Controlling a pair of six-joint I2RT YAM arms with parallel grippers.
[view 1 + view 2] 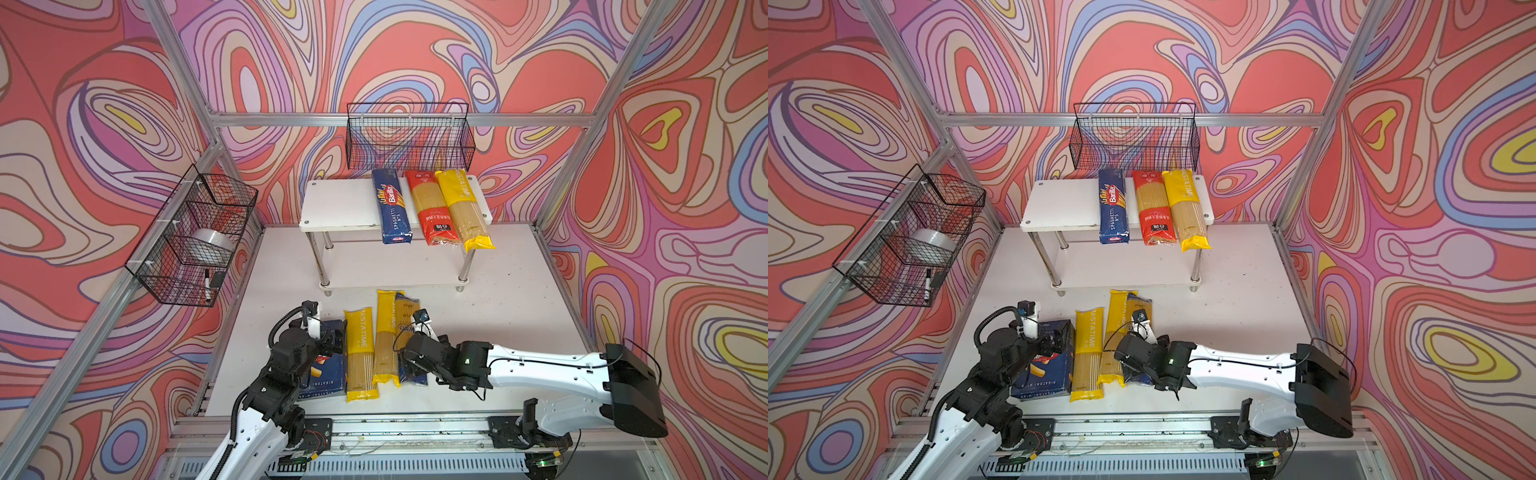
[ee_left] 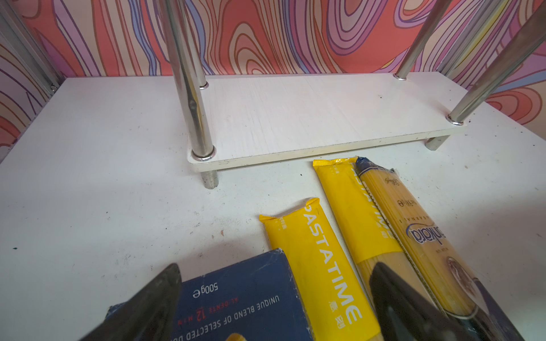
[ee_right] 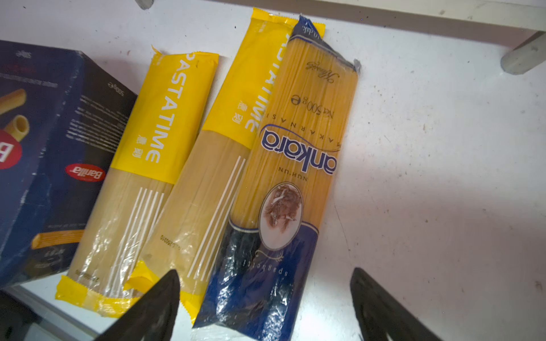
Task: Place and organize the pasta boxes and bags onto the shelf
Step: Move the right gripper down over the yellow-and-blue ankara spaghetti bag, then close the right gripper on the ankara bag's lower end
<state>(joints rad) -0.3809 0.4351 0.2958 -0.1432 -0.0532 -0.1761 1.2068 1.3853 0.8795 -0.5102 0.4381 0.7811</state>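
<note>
Hovering over the near end of the dark blue bag [image 3: 295,153], the right gripper [image 3: 266,273] stands spread wide and empty, one jaw on each side of it. The bag lies flat on the bench [image 3: 443,177], its long axis running straight ahead of the gripper toward the shelf [image 1: 345,208]. It overlaps the edge of a yellow bag [image 3: 224,177], and one fingertip hangs above that neighbour, so closing might catch both. The left gripper [image 2: 277,265], also spread and empty, sits farther off over the rigatoni box [image 1: 1046,365].

left gripper [image 2: 276,265] spread wide over the blue rigatoni box [image 2: 245,295], yellow pastatime bag [image 2: 313,259] alongside at one o'clock, ankara bag [image 2: 419,230] at two, shelf [image 2: 310,118] at twelve.
</note>
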